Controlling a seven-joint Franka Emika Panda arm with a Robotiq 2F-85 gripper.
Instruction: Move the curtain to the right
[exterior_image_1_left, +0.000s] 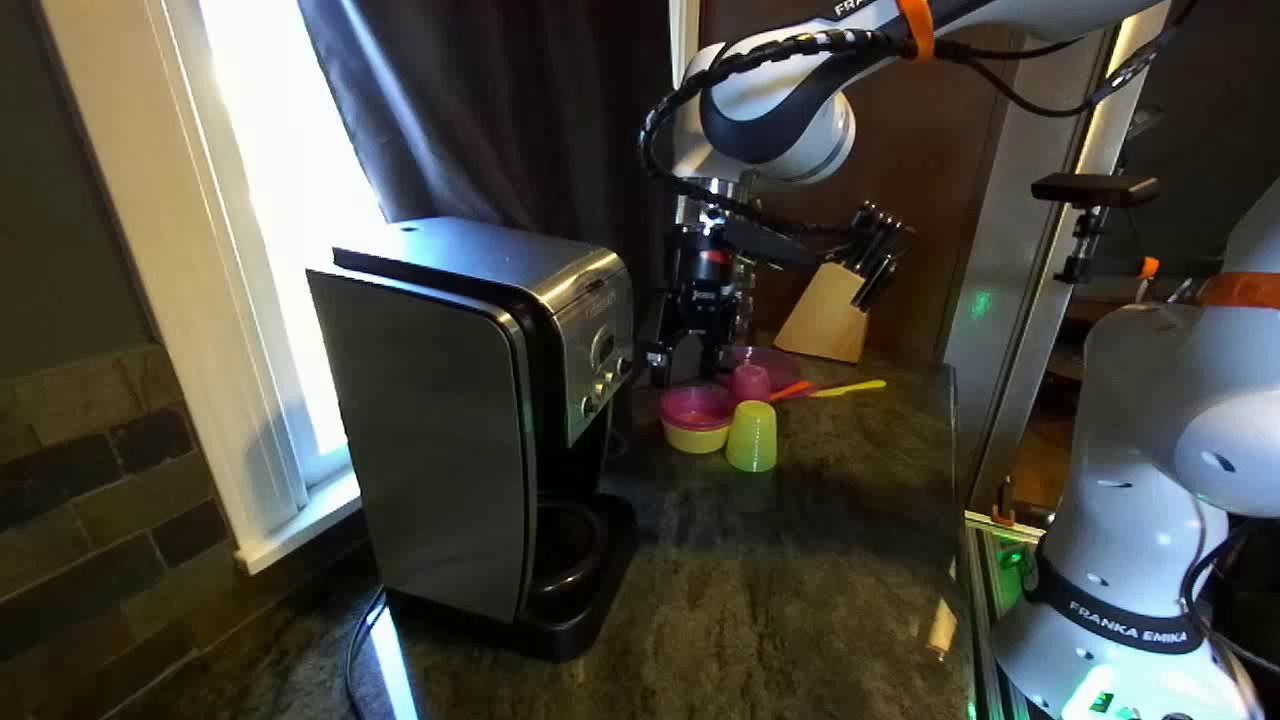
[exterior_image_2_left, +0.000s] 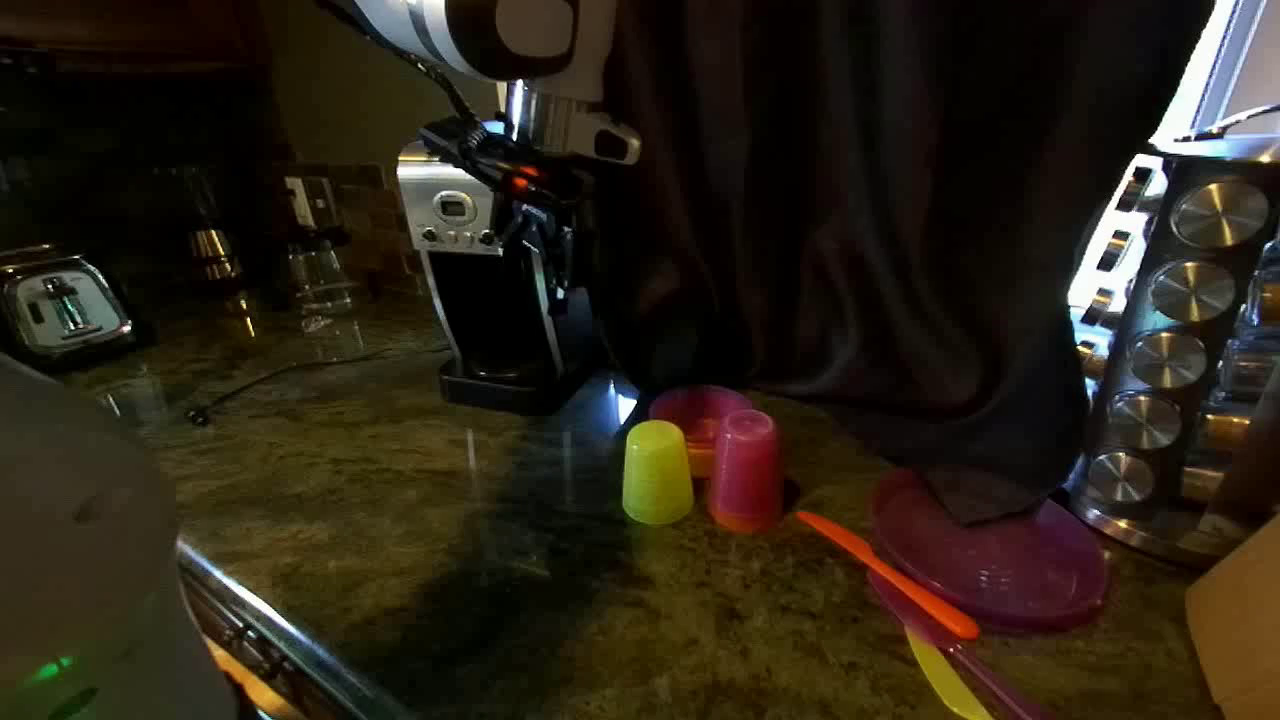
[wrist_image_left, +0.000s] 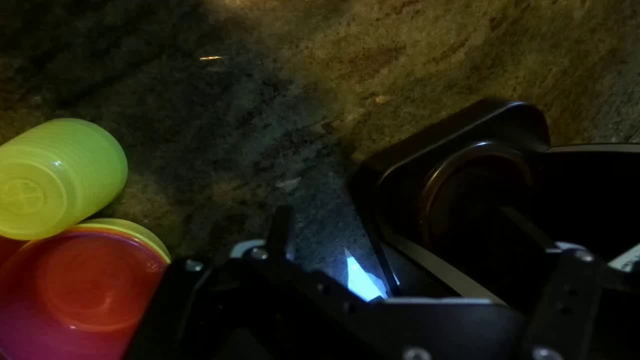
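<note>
The dark curtain (exterior_image_1_left: 500, 120) hangs in long folds behind the coffee maker in an exterior view. The curtain also shows in an exterior view (exterior_image_2_left: 850, 200), where its lower corner lies on a purple plate. My gripper (exterior_image_1_left: 686, 368) points down, fingers apart, beside the coffee maker and near the curtain. In an exterior view the dark gripper (exterior_image_2_left: 548, 250) is at the curtain's left edge, in front of the coffee maker; whether it touches the fabric I cannot tell. In the wrist view the gripper (wrist_image_left: 395, 220) is open, with no fabric seen between its fingers. The curtain cannot be made out there.
The coffee maker (exterior_image_1_left: 450, 420) stands close to the gripper; its base (wrist_image_left: 450, 165) fills the wrist view's right. A yellow cup (exterior_image_2_left: 657, 475), pink cup (exterior_image_2_left: 746, 470), bowls (wrist_image_left: 95, 285), purple plate (exterior_image_2_left: 1000, 560) and orange knife (exterior_image_2_left: 890, 575) lie nearby. A knife block (exterior_image_1_left: 825, 315) and spice rack (exterior_image_2_left: 1150, 350) stand beyond.
</note>
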